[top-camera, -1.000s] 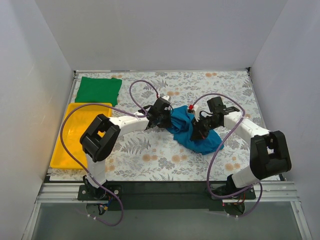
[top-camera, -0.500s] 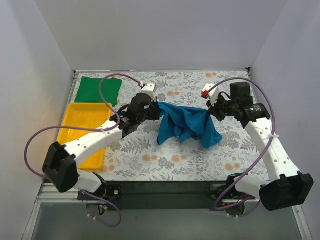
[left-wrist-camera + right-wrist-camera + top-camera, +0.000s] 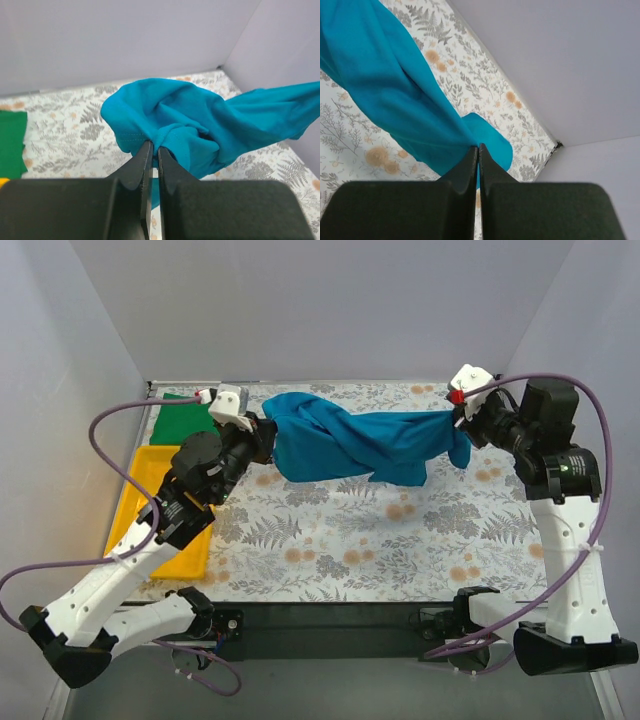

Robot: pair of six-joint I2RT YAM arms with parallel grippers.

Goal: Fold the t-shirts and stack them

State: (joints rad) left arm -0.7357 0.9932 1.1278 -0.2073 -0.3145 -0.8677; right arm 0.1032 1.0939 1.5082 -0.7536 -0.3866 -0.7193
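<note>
The teal-blue t-shirt (image 3: 360, 445) hangs twisted in the air above the table, stretched between my two grippers. My left gripper (image 3: 268, 432) is shut on its left end; the left wrist view shows the jaws pinching bunched teal-blue cloth (image 3: 165, 120). My right gripper (image 3: 462, 425) is shut on its right end; the right wrist view shows the shirt (image 3: 395, 95) pulled taut away from the jaws. The bright green t-shirt (image 3: 172, 420) lies folded at the back left, partly hidden by my left arm, and shows in the left wrist view (image 3: 10, 140).
A yellow plastic tray (image 3: 140, 495) sits at the left edge, partly under my left arm. The table has a floral cloth (image 3: 400, 530). White walls close in the back and both sides.
Both arms have risen and moved apart. The teal-blue shirt has gone from a crumpled heap on the table to a stretched, twisted band held high between the grippers.
</note>
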